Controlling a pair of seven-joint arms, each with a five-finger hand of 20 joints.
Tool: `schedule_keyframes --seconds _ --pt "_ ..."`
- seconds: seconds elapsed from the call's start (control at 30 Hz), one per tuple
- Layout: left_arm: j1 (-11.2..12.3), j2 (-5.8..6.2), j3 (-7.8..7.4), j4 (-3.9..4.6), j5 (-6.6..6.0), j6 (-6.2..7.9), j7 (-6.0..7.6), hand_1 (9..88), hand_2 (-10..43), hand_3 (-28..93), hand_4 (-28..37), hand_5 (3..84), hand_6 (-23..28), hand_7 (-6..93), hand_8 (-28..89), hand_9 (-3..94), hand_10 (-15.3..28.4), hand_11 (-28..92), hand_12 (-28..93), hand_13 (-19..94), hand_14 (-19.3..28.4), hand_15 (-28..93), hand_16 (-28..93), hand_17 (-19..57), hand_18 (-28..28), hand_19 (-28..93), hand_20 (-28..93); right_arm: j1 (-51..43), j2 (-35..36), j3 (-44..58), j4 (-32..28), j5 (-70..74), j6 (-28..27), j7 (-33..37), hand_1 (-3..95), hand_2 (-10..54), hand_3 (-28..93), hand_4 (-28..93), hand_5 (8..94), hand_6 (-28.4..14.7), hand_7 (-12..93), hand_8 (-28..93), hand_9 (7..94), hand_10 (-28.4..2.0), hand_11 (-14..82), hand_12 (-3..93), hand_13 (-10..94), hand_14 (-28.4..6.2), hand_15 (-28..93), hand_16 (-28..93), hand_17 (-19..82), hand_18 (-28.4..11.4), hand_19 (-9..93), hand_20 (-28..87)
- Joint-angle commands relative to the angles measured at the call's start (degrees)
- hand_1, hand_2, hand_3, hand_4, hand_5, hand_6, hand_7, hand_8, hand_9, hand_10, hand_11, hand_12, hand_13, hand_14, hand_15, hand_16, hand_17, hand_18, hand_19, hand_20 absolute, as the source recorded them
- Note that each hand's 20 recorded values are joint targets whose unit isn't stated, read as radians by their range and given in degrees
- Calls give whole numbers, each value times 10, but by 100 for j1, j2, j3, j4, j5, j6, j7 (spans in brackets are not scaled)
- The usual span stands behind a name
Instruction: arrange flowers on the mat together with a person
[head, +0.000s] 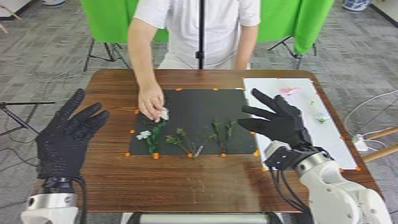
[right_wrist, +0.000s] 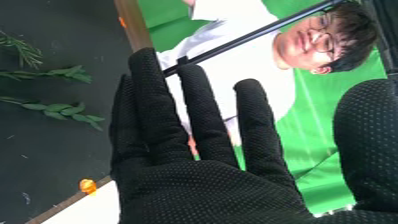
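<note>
The left hand (head: 67, 145) is above the left side of the table (head: 160, 180), beside the black mat (head: 191, 107). Its fingers are straight and a little spread, with the thumb apart, and it has hold of nothing.

The right hand (head: 282, 125) is above the place where the black mat and the white mat (head: 333, 150) come near each other. Its fingers are also straight (this is clear in the right wrist view too), the thumb stands well away from them, and nothing is in its grasp.

A person's hand (head: 151, 100) reaches from the far side and touches a white flower (head: 163, 115) at the left part of the black mat. A second white flower (head: 144, 135) lies nearer to the robot, beside a green stem (head: 155, 137). To the right of these, a thin sprig (head: 184, 141) and leafy sprigs (head: 228, 134) lie on the same mat.

On the white mat, a pink flower (head: 288, 91) lies toward the far end, and a pale flower (head: 322, 118) lies nearer to the robot.
</note>
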Motion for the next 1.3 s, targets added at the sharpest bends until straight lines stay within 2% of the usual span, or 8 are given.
schedule_keyframes --seconds 0.03,0.43,0.53,0.7,0.83,1.1,1.13,1.3 --pt "79 -18 5 1 -8 -6 -31 205 86 768 -283 342 74 102 -94 363 207 225 101 291 273 472 -98 -45 276 704 -60 -46 -14 -17 -9 -54 41 -49 159 49 748 -283 362 12 101 -119 460 -180 104 115 408 -216 328 122 64 -226 526 139" --pt "124 13 19 -24 -43 59 10 207 86 769 -283 342 74 105 -95 363 208 228 101 291 271 471 -99 -46 276 703 -60 41 146 95 15 -550 170 -93 162 50 747 -283 365 11 104 -119 468 -183 111 116 413 -214 343 119 68 -224 539 142" --pt "96 -21 17 -19 -22 37 -50 207 86 770 -283 342 75 105 -95 363 208 229 101 291 271 472 -99 -46 276 703 -60 81 311 128 -10 -1012 472 -105 162 50 748 -283 371 9 108 -120 475 -183 121 117 424 -214 370 119 74 -224 551 146" --pt "120 12 35 -29 -41 80 10 208 85 770 -283 342 76 105 -95 363 208 230 101 291 271 473 -99 -46 276 703 -60 228 673 223 37 -1998 1132 -1 166 46 764 -283 391 3 118 -124 521 -197 163 120 470 -210 450 101 99 -225 594 150" --pt "148 19 34 -52 -37 107 15 208 86 770 -283 342 75 106 -95 363 209 230 100 291 273 472 -99 -47 276 703 -60 386 1057 279 79 -3146 1656 547 195 34 737 -283 415 -8 111 -116 596 -209 257 126 568 -188 588 54 178 -241 733 109" --pt "144 48 87 -60 -68 153 17 210 86 770 -283 343 76 105 -95 363 209 231 100 291 273 473 -99 -47 276 703 -60 915 1999 -141 684 -4938 2722 1623 235 17 726 -283 443 -11 116 -120 659 -205 318 131 633 -166 604 63 229 -247 812 18" --pt "122 14 85 -55 -43 125 -47 210 86 770 -283 343 76 105 -95 363 209 231 100 291 273 473 -99 -47 275 703 -60 959 2101 -199 768 -5128 2798 1796 236 16 725 -283 445 -12 116 -120 664 -205 318 131 636 -167 604 63 231 -248 815 16" --pt "126 72 101 -74 -70 185 35 211 86 771 -283 343 77 106 -95 363 209 232 100 291 273 474 -100 -47 274 702 -60 1360 2441 -571 1281 -6351 2431 2634 247 10 725 -283 453 -12 116 -121 684 -201 322 135 659 -159 602 63 240 -249 822 6"
